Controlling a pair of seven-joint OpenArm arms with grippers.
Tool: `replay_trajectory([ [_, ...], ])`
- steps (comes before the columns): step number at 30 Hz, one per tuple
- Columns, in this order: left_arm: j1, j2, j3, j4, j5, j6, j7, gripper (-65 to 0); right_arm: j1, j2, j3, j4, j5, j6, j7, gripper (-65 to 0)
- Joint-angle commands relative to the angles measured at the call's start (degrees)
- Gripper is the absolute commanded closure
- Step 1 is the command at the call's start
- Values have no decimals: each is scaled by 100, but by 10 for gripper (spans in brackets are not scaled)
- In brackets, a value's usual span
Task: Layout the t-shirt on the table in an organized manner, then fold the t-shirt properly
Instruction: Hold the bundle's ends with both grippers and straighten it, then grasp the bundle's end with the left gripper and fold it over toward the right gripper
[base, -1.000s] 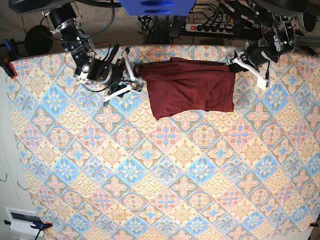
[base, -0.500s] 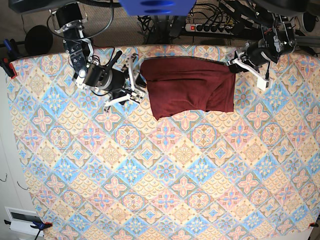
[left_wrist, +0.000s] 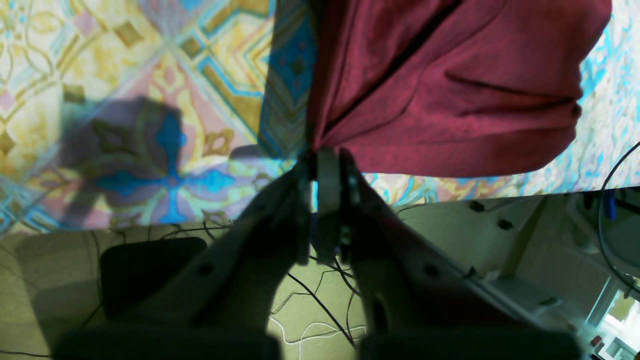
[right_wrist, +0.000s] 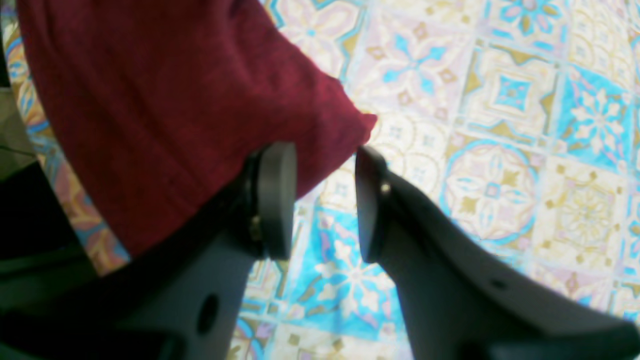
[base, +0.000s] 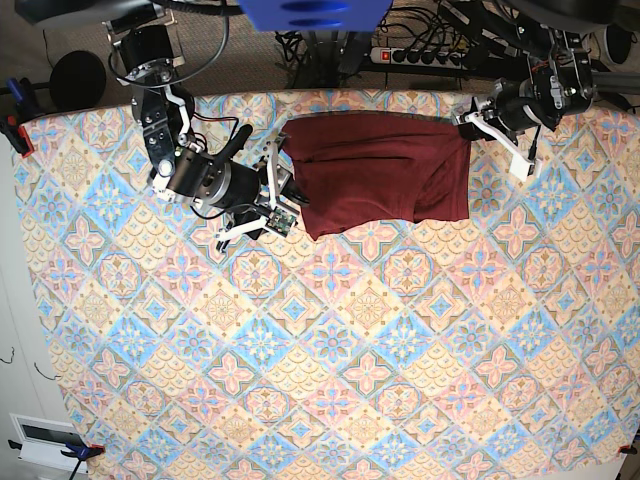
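Left gripper (left_wrist: 322, 167) is pinching a corner of the t-shirt (base: 385, 175) with its jaws squeezed tight together, and the maroon cloth is fanning out from that pinch in a few creases. In the base view that left gripper (base: 466, 122) is sitting at the shirt's upper corner near the far edge of the desk (base: 330, 350), with cables and a power strip (base: 425, 55) just past the edge.

Right gripper (right_wrist: 325, 200) is hanging with its jaws about halfway open and nothing between them. The shirt's lower corner (right_wrist: 362, 125) is lying right off the tips: one pad is overlapping the cloth edge in the wrist view, the other is over bare patterned cover, and I can't tell if either is actually touching. From above, the right gripper (base: 282, 198) is sitting just beside the shirt's opposite side edge.

The shirt itself is lying creased in an irregular shape, its held corner raised, on the desk near the far edge, between the two grippers.
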Motion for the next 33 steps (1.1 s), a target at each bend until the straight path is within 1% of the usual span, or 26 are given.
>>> replay_trajectory([
  [1, -10, -59, -28, 85, -60, -1, -40, 0, 98, 11, -32, 80, 90, -3, 140, -188],
  [3, -18, -41, -37, 85, -60, 8, -93, -30, 98, 11, -120, 80, 90, -3, 140, -188],
  [4, -18, -33, -37, 85, -60, 8, -146, -56, 98, 11, -146, 80, 90, -3, 140, -188],
  [6, -18, -33, -37, 85, -69, 8, -198, -137, 107, 11, -226, 80, 90, -3, 149, -188],
  [11, 26, -33, -37, 93, -95, 8, -234, -388, 274, -42, -269, 71, 90, -3, 149, -188],
  [13, 26, -33, -37, 93, -104, 8, -234, -478, 345, -42, -269, 71, 90, -3, 149, -188],
  [14, 34, -33, -37, 102, -113, 8, -234, -511, 397, -42, -269, 71, 90, -3, 149, -188],
  [15, 34, -33, -37, 102, -121, -19, -234, -529, 441, -42, -278, 71, 90, -3, 149, -188],
  [17, 34, 3, -37, 111, -209, -36, -242, -533, 503, -42, -322, 71, 90, -3, 149, -175],
  [20, 43, 82, -178, 111, -754, -36, -313, -507, 679, -42, -595, -43, 90, -3, 149, -116],
  [22, 52, 91, -362, 111, -1229, -36, -313, -472, 784, -42, -797, -210, 64, -3, 149, -89],
  [24, 157, 91, -433, 111, -1695, -36, -313, -429, 925, -68, -982, -404, 46, -3, 149, -86],
  [27, 184, 82, -406, 111, -2161, -36, -313, -359, 1092, -77, -1122, -606, 46, -3, 149, -86],
  [29, 184, 108, -398, 111, -2258, -36, -313, -323, 1171, -86, -1201, -738, 46, -3, 149, -86],
  [31, 184, 161, -301, 111, -2231, -36, -304, -317, 1312, -174, -1351, -896, 46, -3, 158, -86],
  [33, 184, 161, -46, 111, -2152, -36, -304, -313, 1461, -341, -1544, -1142, 46, -3, 158, -86],
])
